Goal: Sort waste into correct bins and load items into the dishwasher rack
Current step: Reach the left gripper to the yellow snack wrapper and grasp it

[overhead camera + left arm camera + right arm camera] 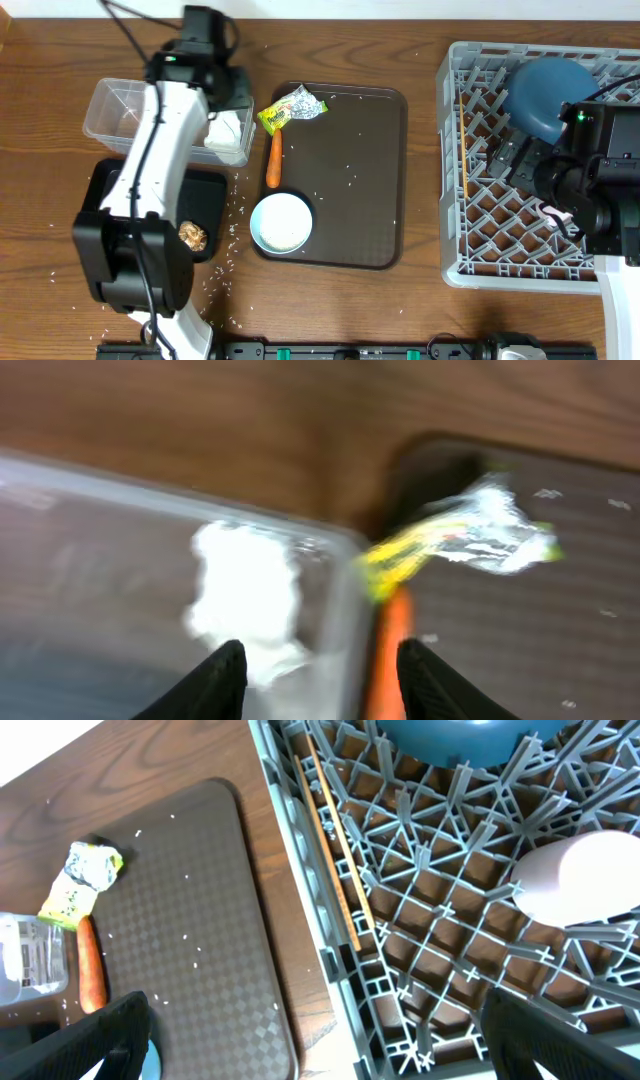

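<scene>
My left gripper (pixel 238 100) (pixel 322 680) is open and empty over the right end of the clear tub (pixel 108 105) (pixel 340 542). The crumpled white tissue (pixel 228 137) (pixel 245 600) lies in that tub. The yellow-green wrapper (pixel 293 108) (pixel 470 535) (pixel 85 880) and the orange carrot (pixel 274 160) (pixel 393 640) (pixel 92 970) lie just right of it. The brown lump (pixel 192 235) sits in the black tray (pixel 210 190). My right gripper (pixel 520 158) (pixel 320 1040) is open and empty over the grey rack (pixel 470 240) (pixel 400 970), which holds the dark blue dish (pixel 545 95) (pixel 460 740), the chopsticks (pixel 463 140) (pixel 335 860) and the pink cup (pixel 590 875). The small blue cup is out of view.
The dark brown serving tray (pixel 350 180) (pixel 200 920) holds the white bowl (pixel 281 222) at its front left corner. Rice grains are scattered over the tray and the wood table (pixel 420 300) around the black tray.
</scene>
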### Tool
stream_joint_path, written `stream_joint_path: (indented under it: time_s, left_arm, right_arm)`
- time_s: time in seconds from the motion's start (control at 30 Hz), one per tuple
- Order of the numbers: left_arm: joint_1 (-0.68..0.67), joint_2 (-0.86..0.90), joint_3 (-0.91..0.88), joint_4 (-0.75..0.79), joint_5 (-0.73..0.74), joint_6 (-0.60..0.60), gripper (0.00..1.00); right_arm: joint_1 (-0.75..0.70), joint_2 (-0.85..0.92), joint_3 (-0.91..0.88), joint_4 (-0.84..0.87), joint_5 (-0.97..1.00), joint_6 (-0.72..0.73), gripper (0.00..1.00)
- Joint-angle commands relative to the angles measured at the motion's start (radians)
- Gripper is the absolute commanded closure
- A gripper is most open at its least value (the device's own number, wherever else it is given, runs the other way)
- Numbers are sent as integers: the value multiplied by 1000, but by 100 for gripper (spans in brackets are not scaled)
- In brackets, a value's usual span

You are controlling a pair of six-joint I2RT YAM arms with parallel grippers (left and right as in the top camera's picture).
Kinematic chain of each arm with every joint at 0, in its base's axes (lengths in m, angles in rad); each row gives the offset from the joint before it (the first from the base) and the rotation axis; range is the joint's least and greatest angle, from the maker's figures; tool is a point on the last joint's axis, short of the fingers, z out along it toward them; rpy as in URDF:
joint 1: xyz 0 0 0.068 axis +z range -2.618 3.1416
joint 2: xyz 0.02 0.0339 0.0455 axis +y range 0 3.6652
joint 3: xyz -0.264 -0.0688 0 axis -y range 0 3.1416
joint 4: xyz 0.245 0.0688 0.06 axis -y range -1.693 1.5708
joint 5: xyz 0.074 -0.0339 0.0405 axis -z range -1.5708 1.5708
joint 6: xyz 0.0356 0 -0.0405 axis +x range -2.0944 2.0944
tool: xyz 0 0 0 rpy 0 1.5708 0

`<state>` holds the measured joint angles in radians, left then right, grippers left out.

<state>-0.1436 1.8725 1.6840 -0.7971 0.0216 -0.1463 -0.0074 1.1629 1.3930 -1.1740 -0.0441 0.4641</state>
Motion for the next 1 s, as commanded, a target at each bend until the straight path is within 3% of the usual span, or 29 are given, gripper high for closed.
stream_joint_path:
  time_s: [0.0, 0.4, 0.5, 0.63, 0.67, 0.77, 0.87, 0.97]
  left_arm:
    - [-77, 79, -5, 43, 34, 98, 50]
    - [-223, 342, -6, 299, 16, 303, 45]
    - [-236, 373, -6, 334, 16, 307, 39]
    - [-237, 397, -6, 369, 12, 307, 39]
    - [-237, 401, -6, 381, 12, 307, 40]
    - [-237, 400, -6, 400, 12, 307, 69]
    - [-239, 400, -5, 386, 12, 307, 89]
    - [-240, 397, -5, 348, 12, 307, 94]
  right_arm:
    - [11, 0, 4, 8, 18, 10, 1]
    - [15, 31, 4, 7, 17, 10, 1]
    - [15, 50, 4, 7, 15, 10, 1]
    - [15, 76, 3, 5, 2, 10, 1]
    - [16, 84, 3, 5, 2, 10, 1]
    - [15, 102, 3, 3, 2, 10, 1]
    - [15, 114, 4, 4, -2, 10, 1]
    - [15, 114, 4, 3, -13, 10, 1]
